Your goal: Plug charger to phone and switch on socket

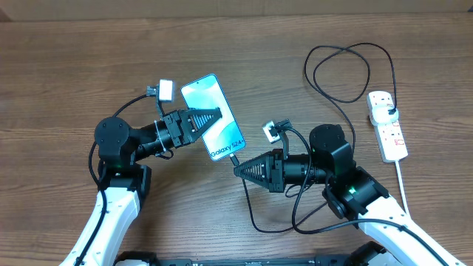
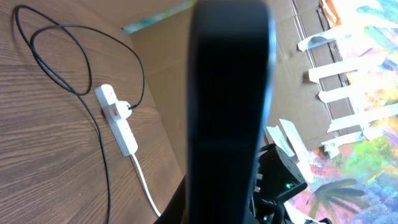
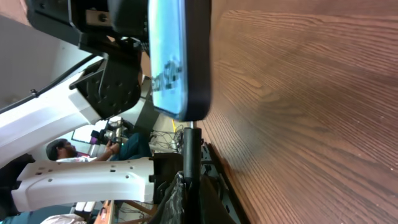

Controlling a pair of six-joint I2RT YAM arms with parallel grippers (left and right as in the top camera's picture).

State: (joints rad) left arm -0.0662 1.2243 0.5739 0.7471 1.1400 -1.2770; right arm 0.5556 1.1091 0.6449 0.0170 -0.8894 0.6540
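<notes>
Table [image 1: 74,59]: brown wood, grain running lengthwise, lying under even light.
Board [image 2: 165,93]: plain brown, standing behind the table's edge.
Tape strips [image 2: 339,70]: white, sticking where the board is meeting the painting.
Painting [image 2: 367,155]: many-coloured, glowing brightly.
Wall [image 3: 31,68]: grey, showing beyond.
Person [image 3: 61,149]: dark-haired, sitting far off.

1. Overhead view: high above, looking straight down on the brown wooden table [image 1: 89,59], taking in the slim rectangular phone [image 1: 225,133] with a light blue screen and the white elongated power strip [image 1: 388,125].
2. Left wrist view: looks low across the table toward the power strip; a dark blurred shape [image 2: 230,93] close to the lens blocks the middle.
3. Right wrist view: rolled sideways, wood filling the right half, the phone very close at upper left.
4. Overhead and left wrist share the power strip and looping thin black charger cable [image 1: 307,70]; overhead and right wrist share the phone.
</notes>
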